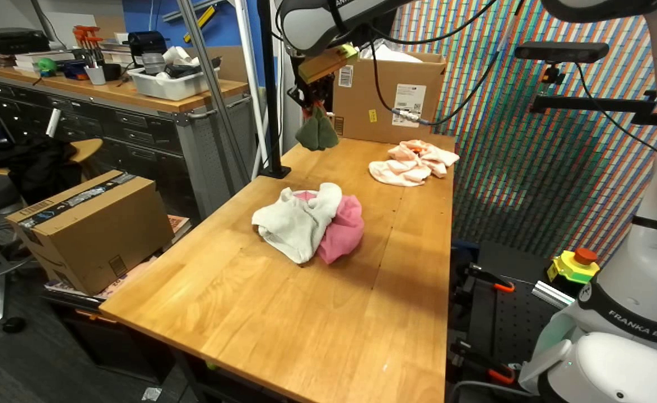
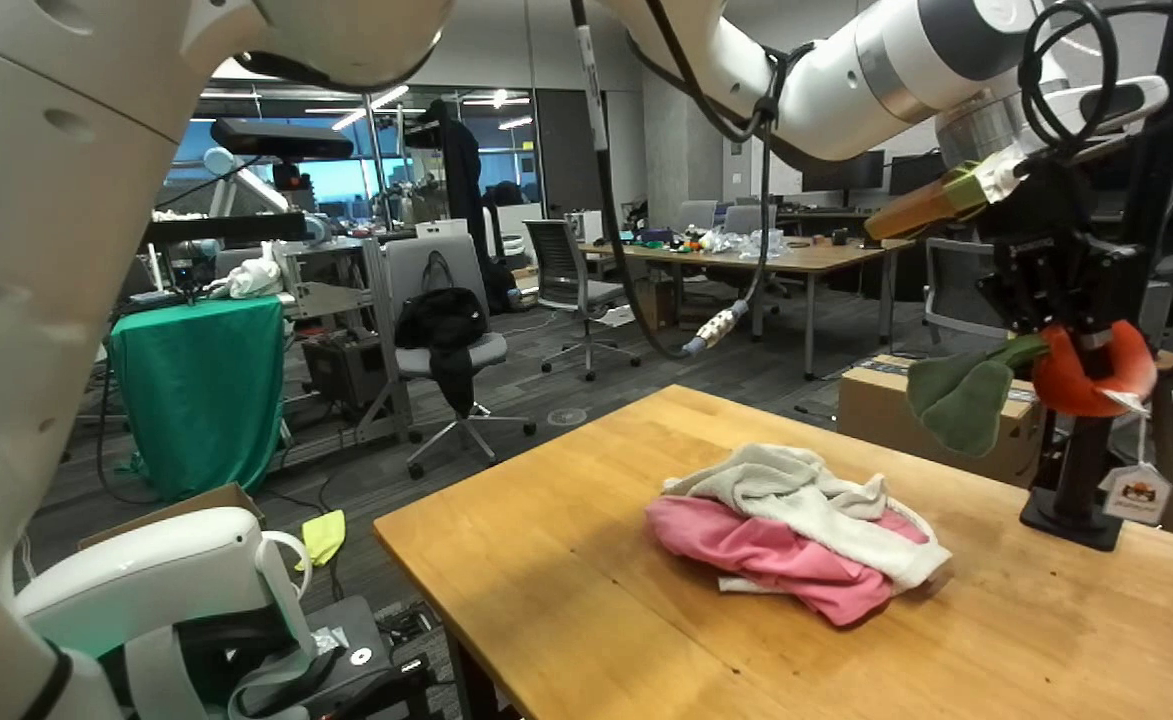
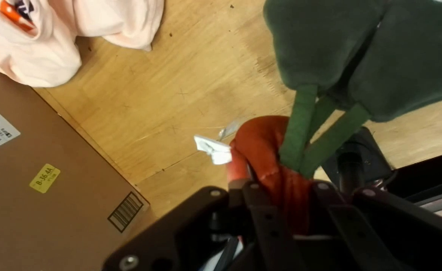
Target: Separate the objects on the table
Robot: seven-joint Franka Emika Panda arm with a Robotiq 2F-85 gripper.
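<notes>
My gripper point(image 2: 1091, 332) is shut on a soft orange-and-green item point(image 3: 262, 139), gripping its orange body. Two dark green leaf-shaped flaps point(image 1: 317, 133) hang from it, and a white paper tag point(image 2: 1136, 492) dangles below. The item is held above the wooden table point(image 1: 306, 319), touching nothing there. On the tabletop, a cream-white towel point(image 1: 294, 224) lies bunched over a bright pink cloth point(image 1: 344, 229), partly covering it. Farther along, apart from that pile, rests a crumpled peach cloth point(image 1: 404, 168). A bright orange patch point(image 3: 15, 15) shows within its folds in the wrist view.
A large cardboard box point(image 1: 384, 106) stands at the far end of the table, close to the peach cloth. Along the table edge rises a black post point(image 2: 1071, 515) near the gripper. A loose black cable point(image 2: 616, 250) hangs from the arm. Another cardboard box point(image 1: 96, 229) sits beside the table, lower down.
</notes>
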